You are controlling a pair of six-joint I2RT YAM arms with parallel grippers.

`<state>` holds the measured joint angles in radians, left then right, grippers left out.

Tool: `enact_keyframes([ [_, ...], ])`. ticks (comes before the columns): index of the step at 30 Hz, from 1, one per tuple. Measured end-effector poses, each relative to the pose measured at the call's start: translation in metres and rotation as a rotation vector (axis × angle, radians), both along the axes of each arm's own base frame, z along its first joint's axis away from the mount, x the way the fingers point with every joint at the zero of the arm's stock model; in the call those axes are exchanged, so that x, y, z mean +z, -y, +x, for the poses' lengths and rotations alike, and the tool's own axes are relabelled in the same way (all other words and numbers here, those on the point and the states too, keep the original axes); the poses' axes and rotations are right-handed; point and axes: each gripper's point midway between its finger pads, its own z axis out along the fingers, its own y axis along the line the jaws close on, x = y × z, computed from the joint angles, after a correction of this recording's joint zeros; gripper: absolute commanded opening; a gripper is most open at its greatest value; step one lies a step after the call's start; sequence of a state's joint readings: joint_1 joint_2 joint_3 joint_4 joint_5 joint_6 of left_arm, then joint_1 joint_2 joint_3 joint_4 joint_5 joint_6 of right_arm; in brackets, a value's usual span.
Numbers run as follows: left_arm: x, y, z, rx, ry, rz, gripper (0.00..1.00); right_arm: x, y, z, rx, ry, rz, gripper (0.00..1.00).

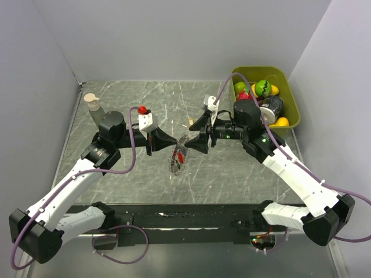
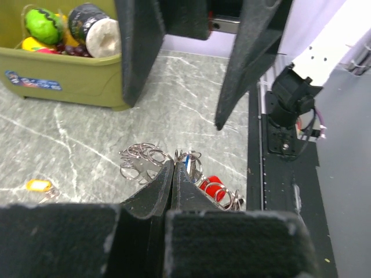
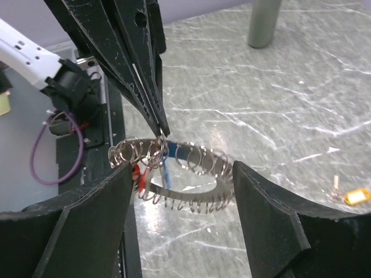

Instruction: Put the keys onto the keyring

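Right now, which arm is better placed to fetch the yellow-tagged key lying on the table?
Right. The right gripper is open and empty, free to reach the yellow-tagged key, while the left gripper is shut on the keyring.

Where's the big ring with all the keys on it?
The keyring is in the middle of the top view, between the two grippers. The left gripper pinches its rim; the right gripper, jaws open, faces it.

Olive bin (image 1: 294, 107) (toy fruit (image 1: 264, 88) inside) on marble table (image 1: 116, 185).
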<state>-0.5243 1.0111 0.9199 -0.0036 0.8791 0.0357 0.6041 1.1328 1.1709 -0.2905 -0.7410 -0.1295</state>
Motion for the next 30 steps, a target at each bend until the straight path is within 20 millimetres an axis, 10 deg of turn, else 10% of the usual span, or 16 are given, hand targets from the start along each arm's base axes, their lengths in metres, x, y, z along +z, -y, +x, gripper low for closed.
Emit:
enact_keyframes([
  [30, 0.001, 0.007, -0.017, -0.127, -0.051, -0.024, 0.01, 0.002, -0.015, -0.008, 0.117, -0.026, 0.045, 0.75],
])
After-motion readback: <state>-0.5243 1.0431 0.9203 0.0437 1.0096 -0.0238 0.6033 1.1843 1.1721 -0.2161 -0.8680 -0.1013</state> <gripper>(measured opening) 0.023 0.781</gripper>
